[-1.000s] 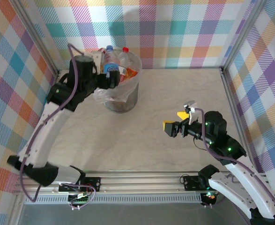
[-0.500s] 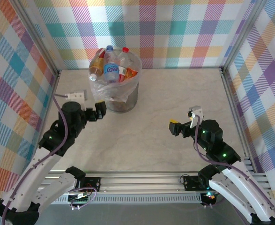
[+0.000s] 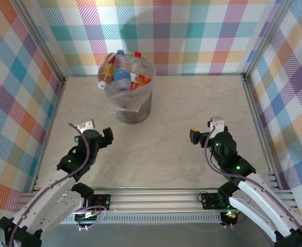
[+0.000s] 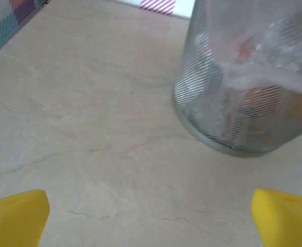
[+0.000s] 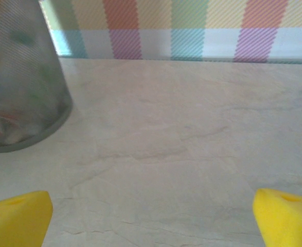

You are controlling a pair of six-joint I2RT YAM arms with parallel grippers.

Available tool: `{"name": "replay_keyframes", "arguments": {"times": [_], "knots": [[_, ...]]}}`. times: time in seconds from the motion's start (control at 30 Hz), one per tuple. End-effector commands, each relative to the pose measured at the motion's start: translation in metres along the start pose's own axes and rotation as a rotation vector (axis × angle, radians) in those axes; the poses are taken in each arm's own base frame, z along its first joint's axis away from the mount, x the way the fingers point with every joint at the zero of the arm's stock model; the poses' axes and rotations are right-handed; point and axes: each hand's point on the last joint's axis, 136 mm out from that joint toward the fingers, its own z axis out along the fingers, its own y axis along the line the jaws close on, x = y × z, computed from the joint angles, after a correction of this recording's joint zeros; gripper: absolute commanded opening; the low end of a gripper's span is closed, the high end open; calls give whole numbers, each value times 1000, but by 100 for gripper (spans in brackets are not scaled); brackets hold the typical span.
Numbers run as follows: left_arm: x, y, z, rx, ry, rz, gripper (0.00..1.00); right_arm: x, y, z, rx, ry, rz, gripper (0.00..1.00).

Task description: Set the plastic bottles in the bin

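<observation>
The left jaws stand wide apart and grip nothing. In the left wrist view their 2 yellow pads point(image 4: 16, 215) sit at the bottom corners, with pale marbled worktop point(image 4: 89, 128) between them. The bin point(image 4: 212, 118) stands upright on the worktop, near, ahead of these jaws and to their right. Its grey mesh wall is in view, with the crinkly clear bag point(image 4: 264, 46) hanging over the upper part. Blurred orange and red shapes show through the mesh.

The right jaws are also wide apart and grip nothing. In the right wrist view their 2 yellow pads point(image 5: 284, 216) sit at the bottom corners, with worktop between and ahead of them. The bin stands ahead of these jaws and far to their left, well apart from them. A checked wall point(image 5: 192, 25) rises beyond the worktop's far edge.

From above, the bin lies ahead of the left jaws and a little to their right, and well ahead and to the left of the right jaws. The plastic bottles point(image 3: 121, 74) are piled inside it, rising above the rim within the bag. 1 clear bottle with a blue label point(image 3: 123, 73) stands near the middle, 1 orange bottle point(image 3: 106, 72) leans at the left side, and 1 red cap point(image 3: 137, 54) shows at the back. Both jaws hover well above the worktop, well apart from each other.
</observation>
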Motion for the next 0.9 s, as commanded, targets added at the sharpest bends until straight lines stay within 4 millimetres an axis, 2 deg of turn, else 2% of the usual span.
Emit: {"name": "replay_keyframes", "arguments": {"times": [0.0,0.23,0.33,0.57,0.7,0.87], "knots": [[-11,13,8,-83,-81,-16,100,-7,-15,8,84,-39,-19,100],[-12,22,30,-88,-122,40,100,14,-50,30,200,-12,-4,100],[-11,26,41,-81,-152,57,100,29,-64,42,221,24,20,100],[-14,29,75,-47,-191,67,100,52,-83,77,207,-15,26,100],[-9,26,100,-21,-201,83,100,43,-83,92,180,-67,-42,100],[0,28,120,-12,-205,112,100,40,-87,103,135,-107,-4,100]]}}
